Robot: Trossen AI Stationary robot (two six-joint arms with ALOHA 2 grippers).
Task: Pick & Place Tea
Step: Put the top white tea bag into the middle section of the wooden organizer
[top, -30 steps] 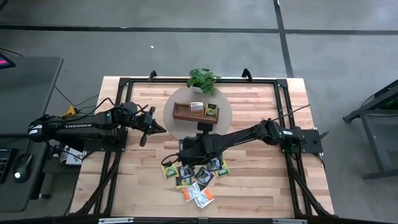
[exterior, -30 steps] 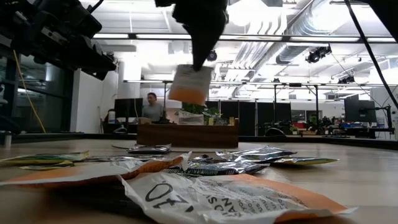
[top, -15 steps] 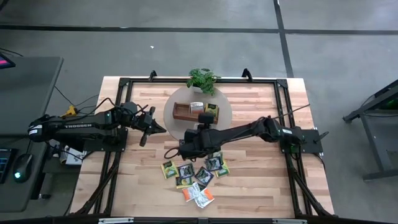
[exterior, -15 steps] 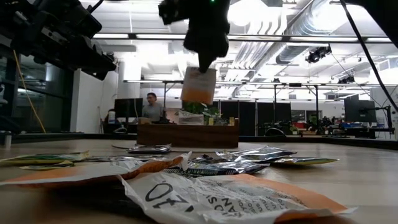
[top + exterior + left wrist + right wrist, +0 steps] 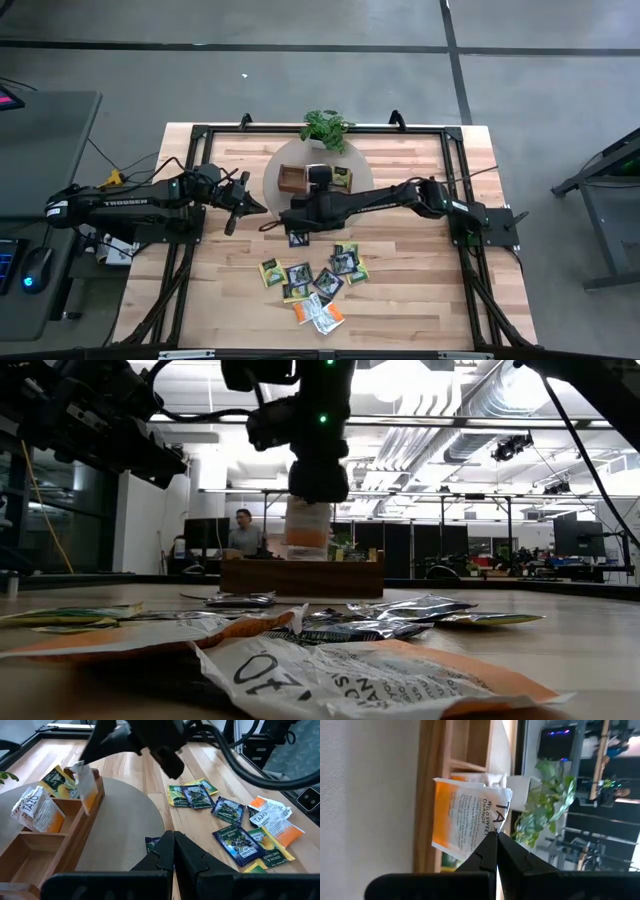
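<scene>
Since a second ago the right gripper [image 5: 318, 186] has travelled from above the loose pile toward twelve o'clock and now hangs over the wooden tray [image 5: 292, 178], carrying an orange-and-white sachet [image 5: 465, 822] with it. In the right wrist view its two fingers [image 5: 492, 851] are pinched together on one corner of that sachet, which dangles over the tray's near wall. In the low view the packet hangs under the gripper [image 5: 316, 480], just above the tray's top edge [image 5: 303, 574]. The left wrist view shows it [image 5: 86, 785] beside the tray's front wall, apart from the two sachets already lodged inside: a white-and-orange one [image 5: 37, 810] and a yellow-green one [image 5: 59, 781].

The tray sits on a round grey mat [image 5: 356, 188] with a small potted plant [image 5: 325, 127] at the mat's twelve o'clock edge. The remaining sachets [image 5: 312, 286] lie scattered on the table [image 5: 420, 290] at about six o'clock from the mat: dark blue and yellow-green ones nearer the mat, orange-and-white ones [image 5: 320, 314] farthest out. One dark sachet [image 5: 152, 841] lies on the mat's edge by itself.

The left gripper [image 5: 250, 207] waits at nine o'clock from the mat, fingers closed on nothing, as the left wrist view [image 5: 175, 851] shows

A person [image 5: 243, 531] sits far off in the room behind
</scene>
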